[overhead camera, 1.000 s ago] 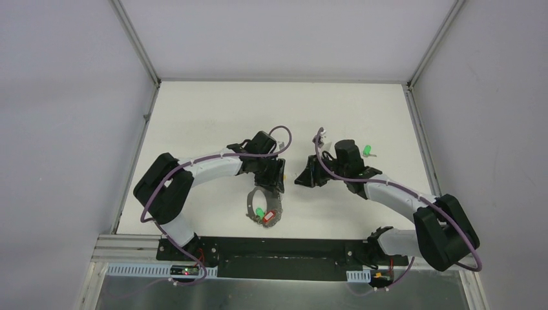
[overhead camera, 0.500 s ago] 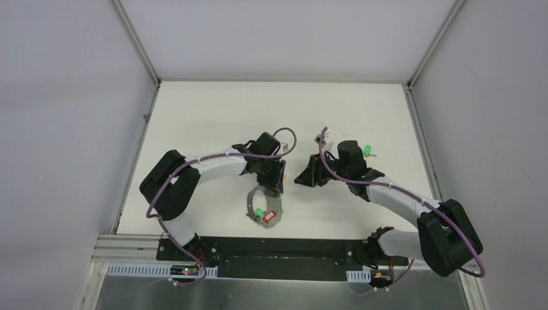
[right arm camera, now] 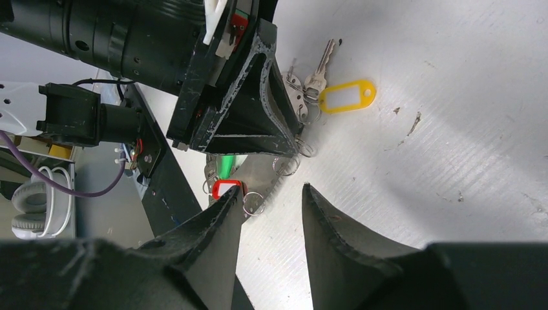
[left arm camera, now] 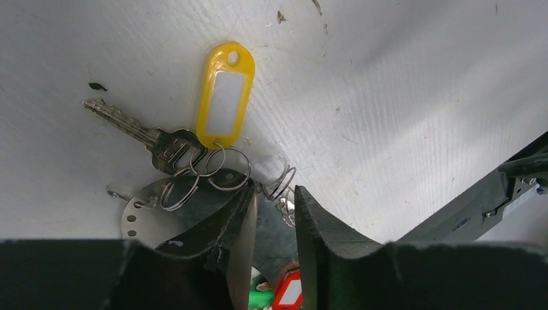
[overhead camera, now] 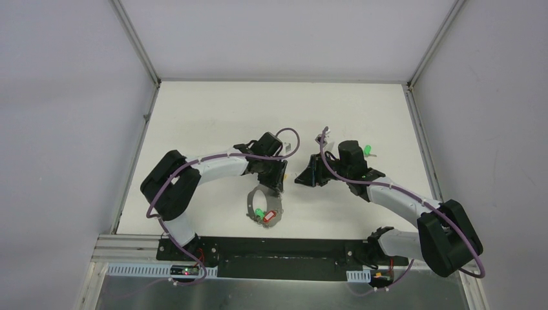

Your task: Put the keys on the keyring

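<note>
The keyring (overhead camera: pixel 256 197) is a grey perforated metal loop lying just in front of the left arm. A green tag (overhead camera: pixel 260 213) and a red tag (overhead camera: pixel 271 216) sit at its near end. My left gripper (overhead camera: pixel 276 183) reaches down onto the loop's far end. In the left wrist view that gripper (left arm camera: pixel 274 188) has narrowed jaws with the dark metal of the keyring (left arm camera: pixel 139 213) filling the gap. A key (left arm camera: pixel 132 127) with a yellow tag (left arm camera: pixel 224 97) lies flat just beyond, its small rings at the fingertips. My right gripper (right arm camera: pixel 271 190) is open and empty beside the yellow tag (right arm camera: pixel 346 97).
Another key with a green tag (overhead camera: pixel 367 150) lies on the table behind the right arm. Loose small split rings (right arm camera: pixel 286 165) hang along the keyring's edge. The black base rail (overhead camera: pixel 278 248) runs along the near table edge.
The left jaws have narrowed onto the far end of the keyring, and the left wrist has shifted slightly. The right arm has barely moved.
</note>
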`<state>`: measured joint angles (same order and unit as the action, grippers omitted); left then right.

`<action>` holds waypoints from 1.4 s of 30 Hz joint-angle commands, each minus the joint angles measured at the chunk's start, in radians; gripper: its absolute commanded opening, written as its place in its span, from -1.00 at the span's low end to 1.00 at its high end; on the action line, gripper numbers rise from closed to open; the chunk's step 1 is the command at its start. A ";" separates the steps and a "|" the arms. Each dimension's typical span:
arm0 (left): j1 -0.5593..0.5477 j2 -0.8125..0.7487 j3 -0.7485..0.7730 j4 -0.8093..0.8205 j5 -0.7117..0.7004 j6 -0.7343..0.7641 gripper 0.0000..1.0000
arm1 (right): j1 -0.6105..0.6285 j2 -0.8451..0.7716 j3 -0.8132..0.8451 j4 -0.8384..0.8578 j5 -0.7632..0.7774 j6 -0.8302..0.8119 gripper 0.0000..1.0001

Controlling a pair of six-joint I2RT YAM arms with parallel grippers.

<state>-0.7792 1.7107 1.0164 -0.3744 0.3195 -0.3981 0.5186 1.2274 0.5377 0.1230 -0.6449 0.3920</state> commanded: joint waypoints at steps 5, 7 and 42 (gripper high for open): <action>-0.021 0.033 0.070 -0.022 -0.019 0.087 -0.56 | -0.009 -0.010 0.003 0.046 -0.030 0.008 -0.17; -0.026 0.045 0.077 -0.031 -0.024 0.094 -0.59 | -0.010 -0.008 0.004 0.047 -0.031 0.009 -0.17; -0.046 -0.517 -0.090 0.202 0.038 0.147 -1.00 | -0.036 -0.302 0.063 0.113 -0.271 -0.104 -0.03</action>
<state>-0.8185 1.2476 0.9726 -0.3534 0.2531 -0.2756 0.4877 0.9565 0.5510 0.1387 -0.8303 0.3382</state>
